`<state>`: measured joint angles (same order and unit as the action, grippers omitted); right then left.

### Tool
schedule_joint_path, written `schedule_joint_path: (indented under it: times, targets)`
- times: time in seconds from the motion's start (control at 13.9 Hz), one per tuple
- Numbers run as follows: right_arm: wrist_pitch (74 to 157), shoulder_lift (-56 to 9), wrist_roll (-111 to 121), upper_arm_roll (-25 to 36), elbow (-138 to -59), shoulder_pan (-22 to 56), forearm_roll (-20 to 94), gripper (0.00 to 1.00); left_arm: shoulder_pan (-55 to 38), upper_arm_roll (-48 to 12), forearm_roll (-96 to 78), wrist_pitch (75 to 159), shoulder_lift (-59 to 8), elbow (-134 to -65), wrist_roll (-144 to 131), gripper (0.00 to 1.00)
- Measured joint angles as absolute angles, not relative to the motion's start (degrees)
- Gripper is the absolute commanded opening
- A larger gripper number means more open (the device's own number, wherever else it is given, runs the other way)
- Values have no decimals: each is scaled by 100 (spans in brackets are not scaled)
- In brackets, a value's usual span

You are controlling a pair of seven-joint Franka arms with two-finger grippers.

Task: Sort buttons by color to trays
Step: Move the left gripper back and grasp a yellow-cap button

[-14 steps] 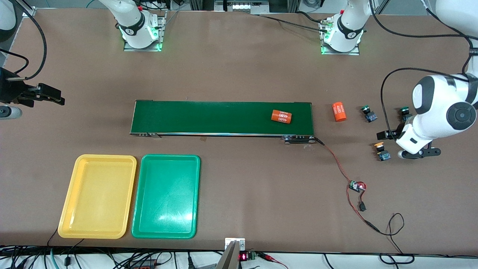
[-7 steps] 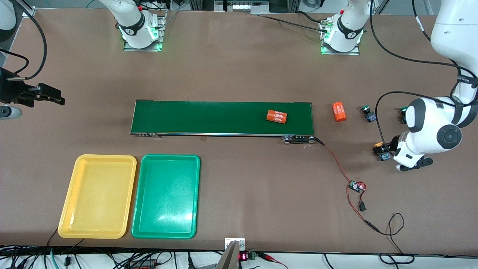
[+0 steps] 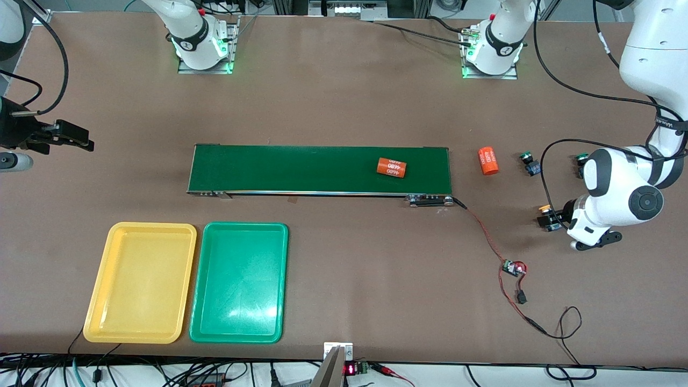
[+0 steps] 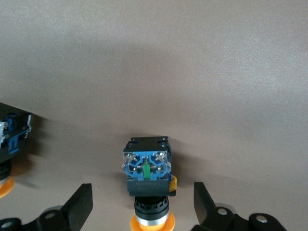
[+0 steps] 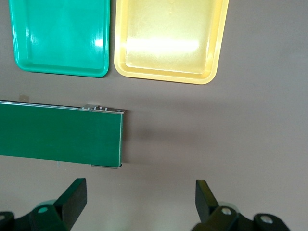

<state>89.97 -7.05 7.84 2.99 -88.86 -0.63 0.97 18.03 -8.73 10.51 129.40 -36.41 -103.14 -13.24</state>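
1. Brown table point(image 3: 344, 107) fills the whole front view, with a long dark-green conveyor belt point(image 3: 301, 169) across the middle of the frame.
2. Lower left of the front view has the two trays side by side: the yellow tray point(image 3: 97, 301) at the right arm's end and the green tray point(image 3: 201, 301) next to it. Both look bare inside.
3. An orange cylinder point(image 3: 391, 167) with white print lies on the belt, right of center in the frame. A second orange cylinder point(image 3: 488, 160) sits on the table just off the belt's end.
4. Buttons are all over at the right side of the frame. One green-capped button point(image 3: 531, 164) sits near that second cylinder, and another green-capped button point(image 3: 581, 161) is partly hidden by the left arm.
5. The left gripper point(image 4: 142, 207) is down at the table with its fingers point(image 4: 81, 204) spread wide on either side of a yellow-capped button point(image 4: 147, 166). They're not touching it, so nothing's gripped yet. In the front view that button point(image 3: 546, 216) is mid-right.
6. A second yellow-capped button point(image 4: 10, 139) peeks in at the left edge of the left wrist view.
7. The right gripper point(image 5: 139, 204) waits up in the air at the left edge of the front view, fingers wide apart, holding nothing.
8. A little circuit board point(image 3: 513, 267) with red wire sits lower right.
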Motion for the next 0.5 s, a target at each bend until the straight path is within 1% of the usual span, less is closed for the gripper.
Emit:
schedule_joint_path:
  times: [0.07, 0.14, 0.29, 0.36, 0.43, 0.5]
  targets:
    - [8997, -705, 784, 297, -8887, -63, 97, 100, 1803, -873, 1051, 12952, -3660, -10314, -1324, 79]
    - [8998, -705, 784, 292, -8886, -62, 98, 100, 1803, -873, 1051, 12955, -3683, -10319, -1324, 69]
    - [9001, -705, 784, 276, -8880, -55, 98, 100, 1803, -873, 1051, 12958, -3738, -10332, -1323, 38]
    - [9001, -705, 784, 271, -8878, -50, 99, 100, 1803, -873, 1051, 12961, -3751, -10340, -1323, 18]
    - [9001, -705, 784, 266, -8878, -49, 99, 100, 1802, -881, 1052, 12969, -3745, -10340, -1322, 6]
    - [9002, -705, 784, 264, -8878, -49, 99, 100, 1801, -885, 1052, 12969, -3739, -10339, -1315, 1]
